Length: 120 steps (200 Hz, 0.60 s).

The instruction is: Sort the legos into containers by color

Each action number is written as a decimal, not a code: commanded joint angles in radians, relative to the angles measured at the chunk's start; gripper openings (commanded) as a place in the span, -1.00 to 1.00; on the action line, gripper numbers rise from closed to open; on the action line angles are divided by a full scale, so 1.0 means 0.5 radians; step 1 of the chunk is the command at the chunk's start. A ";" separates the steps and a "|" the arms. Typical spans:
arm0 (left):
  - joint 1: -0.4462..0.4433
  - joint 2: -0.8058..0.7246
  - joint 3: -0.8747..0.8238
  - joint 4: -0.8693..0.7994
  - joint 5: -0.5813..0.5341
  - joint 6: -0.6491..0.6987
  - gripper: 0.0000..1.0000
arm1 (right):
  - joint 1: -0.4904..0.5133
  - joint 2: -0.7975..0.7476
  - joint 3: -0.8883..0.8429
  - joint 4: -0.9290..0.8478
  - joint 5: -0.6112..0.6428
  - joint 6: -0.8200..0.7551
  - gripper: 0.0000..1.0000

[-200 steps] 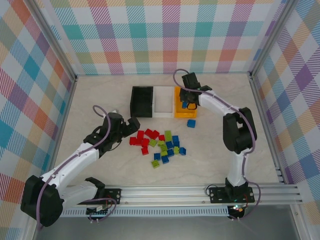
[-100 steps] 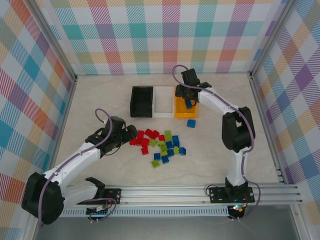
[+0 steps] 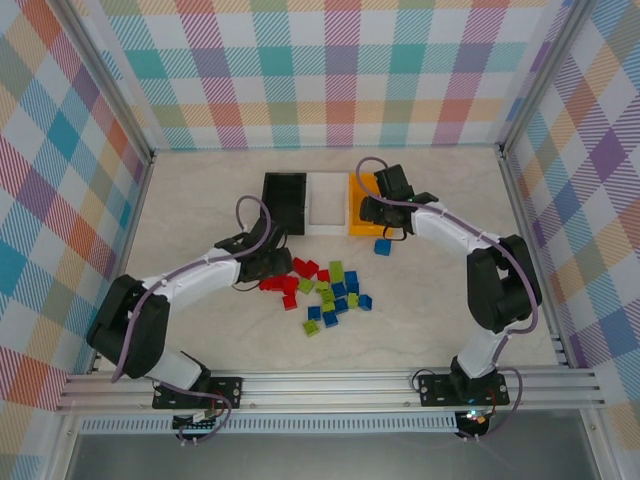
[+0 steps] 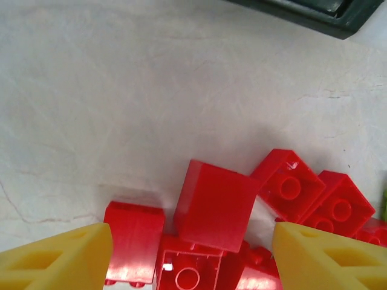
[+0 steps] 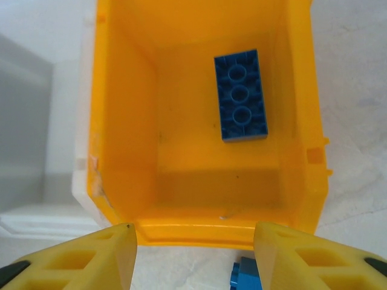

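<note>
Left gripper (image 4: 193, 257) stands open, jaws straddling the red bricks (image 4: 214, 205) at the 10 o'clock edge of the pile (image 3: 325, 290), evidently lined up for a pick. Right gripper (image 5: 193, 251) hangs open and empty over the near rim of the orange bin (image 5: 115, 121). One blue brick (image 5: 242, 95), glossy, studs down, lies flat inside. Black bin (image 3: 283, 203) and white bin (image 3: 327, 200) sit on the table (image 3: 200, 200) at the pile's 12 o'clock.

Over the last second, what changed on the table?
Right gripper let go of its blue brick, now lying in the orange bin, and drew back to the bin's near rim. Left gripper swung right over the red bricks, jaws open and straddling one. Black bin, white bin, the remaining pile and the loose blue brick stayed put.
</note>
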 commanded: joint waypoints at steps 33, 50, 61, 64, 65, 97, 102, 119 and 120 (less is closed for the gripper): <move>-0.087 0.366 0.269 -0.261 -0.235 0.178 0.24 | 0.010 -0.124 -0.065 0.066 0.019 0.024 0.08; -0.104 0.392 0.283 -0.281 -0.267 0.159 0.22 | 0.010 -0.134 -0.070 0.070 0.025 0.028 0.07; -0.113 0.403 0.287 -0.288 -0.275 0.155 0.21 | 0.010 -0.132 -0.071 0.073 0.028 0.031 0.07; -0.116 0.405 0.287 -0.289 -0.280 0.156 0.21 | 0.011 -0.133 -0.073 0.072 0.028 0.031 0.07; -0.117 0.406 0.288 -0.289 -0.280 0.156 0.21 | 0.011 -0.132 -0.074 0.071 0.028 0.031 0.07; -0.130 0.458 0.285 -0.271 -0.286 0.160 0.09 | 0.010 -0.123 -0.075 0.080 0.024 0.034 0.07; -0.130 0.463 0.283 -0.261 -0.291 0.160 0.06 | 0.010 -0.124 -0.075 0.083 0.022 0.033 0.07; -0.128 0.476 0.270 -0.234 -0.291 0.156 -0.07 | 0.010 -0.123 -0.079 0.080 0.024 0.034 0.07; -0.129 0.476 0.269 -0.231 -0.292 0.158 -0.08 | 0.010 -0.123 -0.078 0.081 0.026 0.034 0.07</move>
